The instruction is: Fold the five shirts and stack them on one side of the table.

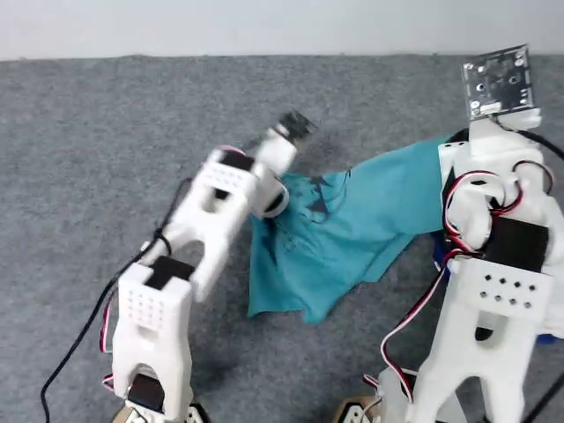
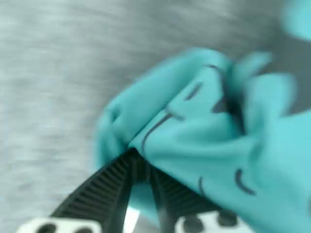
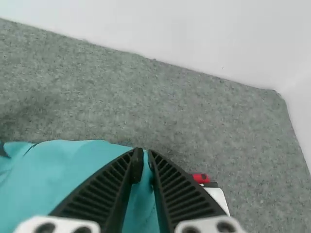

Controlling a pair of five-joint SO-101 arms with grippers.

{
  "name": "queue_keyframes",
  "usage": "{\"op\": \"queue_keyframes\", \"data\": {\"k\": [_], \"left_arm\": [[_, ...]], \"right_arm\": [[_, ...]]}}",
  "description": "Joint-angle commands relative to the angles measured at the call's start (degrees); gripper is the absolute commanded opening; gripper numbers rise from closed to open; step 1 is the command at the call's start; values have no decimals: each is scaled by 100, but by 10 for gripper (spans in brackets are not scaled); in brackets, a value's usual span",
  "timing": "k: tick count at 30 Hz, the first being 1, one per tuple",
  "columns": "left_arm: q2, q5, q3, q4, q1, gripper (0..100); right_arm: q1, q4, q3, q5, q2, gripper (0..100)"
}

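Note:
A teal shirt with dark markings hangs stretched between the two arms over the grey table. My left gripper is shut on a bunched edge of the teal shirt; in the high view this gripper sits at the cloth's left end. My right gripper is shut on another edge of the teal shirt, close to the table's far right corner. In the high view the right arm covers that grip. The lower part of the shirt droops toward the table.
The grey felt table runs back to a white wall. A scrap of blue peeks out beside the right arm. A small red and white object lies just past the right fingers. Black cables trail by the left arm's base.

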State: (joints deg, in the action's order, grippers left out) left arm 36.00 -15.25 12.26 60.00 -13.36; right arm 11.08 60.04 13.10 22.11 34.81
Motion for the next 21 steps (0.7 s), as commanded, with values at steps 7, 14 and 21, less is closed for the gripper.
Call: {"op": "queue_keyframes", "data": {"k": [7, 14, 21], "left_arm": [[-475, 62, 1763, 1459, 255, 18], [-1415, 114, 2114, 4079, -826, 17], [-1899, 334, -303, 3956, -2127, 19]], "right_arm": [[40, 66, 185, -62, 48, 10], [75, 31, 193, -26, 48, 10], [251, 4, 185, -9, 13, 10]]}}
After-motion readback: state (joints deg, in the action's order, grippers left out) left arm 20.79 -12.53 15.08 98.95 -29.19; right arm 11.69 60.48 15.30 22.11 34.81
